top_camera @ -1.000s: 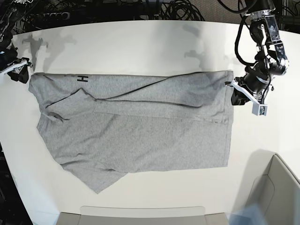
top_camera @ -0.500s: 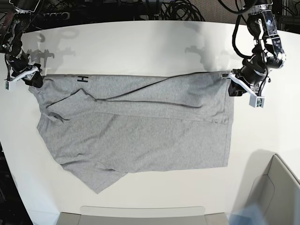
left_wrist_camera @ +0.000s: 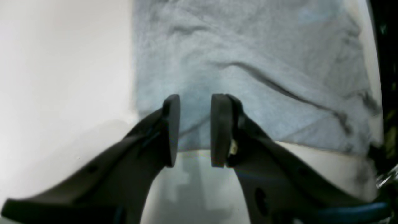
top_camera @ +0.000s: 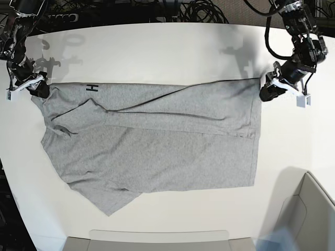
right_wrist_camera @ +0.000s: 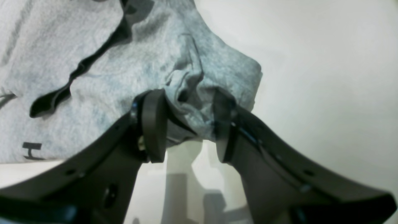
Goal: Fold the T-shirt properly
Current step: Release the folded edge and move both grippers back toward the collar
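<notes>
You had the T-shirt [top_camera: 157,141] only partly folded. Left gripper [left_wrist_camera: 195,130] fingers stood apart over its hem; right gripper [right_wrist_camera: 186,124] fingers straddled bunched cloth, unclamped.

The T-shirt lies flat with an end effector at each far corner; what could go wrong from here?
1. The right end effector straddles a bunched corner of the T-shirt; closing there may catch extra layers or only a wrinkle.
2. The left end effector stands open over the hem edge, so it may close on too little cloth and slip.
3. An earlier fold already runs across the shirt; uneven lifting could undo it.
</notes>
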`<act>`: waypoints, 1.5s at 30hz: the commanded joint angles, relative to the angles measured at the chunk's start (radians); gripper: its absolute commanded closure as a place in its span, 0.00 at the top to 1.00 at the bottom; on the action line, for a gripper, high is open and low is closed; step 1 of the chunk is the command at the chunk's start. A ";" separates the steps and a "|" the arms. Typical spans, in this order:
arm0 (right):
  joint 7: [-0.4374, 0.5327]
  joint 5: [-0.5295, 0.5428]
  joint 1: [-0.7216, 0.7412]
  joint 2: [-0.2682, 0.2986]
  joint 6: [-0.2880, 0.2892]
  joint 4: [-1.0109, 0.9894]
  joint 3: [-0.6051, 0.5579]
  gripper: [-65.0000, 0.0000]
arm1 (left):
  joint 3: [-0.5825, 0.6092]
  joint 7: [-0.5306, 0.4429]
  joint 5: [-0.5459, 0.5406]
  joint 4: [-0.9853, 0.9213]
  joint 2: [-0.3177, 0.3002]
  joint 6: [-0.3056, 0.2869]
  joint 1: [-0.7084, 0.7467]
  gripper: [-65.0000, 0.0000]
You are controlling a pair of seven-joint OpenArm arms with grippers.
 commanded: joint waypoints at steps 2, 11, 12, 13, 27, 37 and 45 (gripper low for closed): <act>-0.007 -0.004 -0.010 0.024 0.004 0.019 0.008 0.38 | -0.012 -0.019 -0.014 -0.040 -0.015 -0.013 -0.009 0.28; -0.005 -0.001 -0.019 0.026 0.004 0.021 0.008 0.38 | 0.068 -0.093 0.075 -0.066 -0.018 -0.013 -0.009 0.28; -0.005 -0.001 -0.019 0.026 0.004 0.021 0.008 0.38 | 0.078 -0.096 0.075 -0.066 -0.018 -0.013 -0.011 0.28; -0.007 -0.001 -0.019 0.026 0.004 0.021 0.008 0.38 | 0.089 -0.099 0.076 -0.068 -0.016 -0.013 -0.011 0.28; -0.008 -0.004 -0.020 0.026 0.004 0.021 0.005 0.38 | 0.107 -0.102 0.078 -0.215 -0.016 -0.013 -0.088 0.28; -0.008 -0.007 -0.040 0.027 0.004 0.070 0.002 0.18 | 0.169 -0.102 0.073 -0.221 -0.013 -0.019 -0.117 0.19; -0.010 -0.009 -0.044 0.027 0.004 0.068 0.008 0.00 | 0.218 -0.102 0.078 -0.264 0.005 -0.014 -0.138 0.00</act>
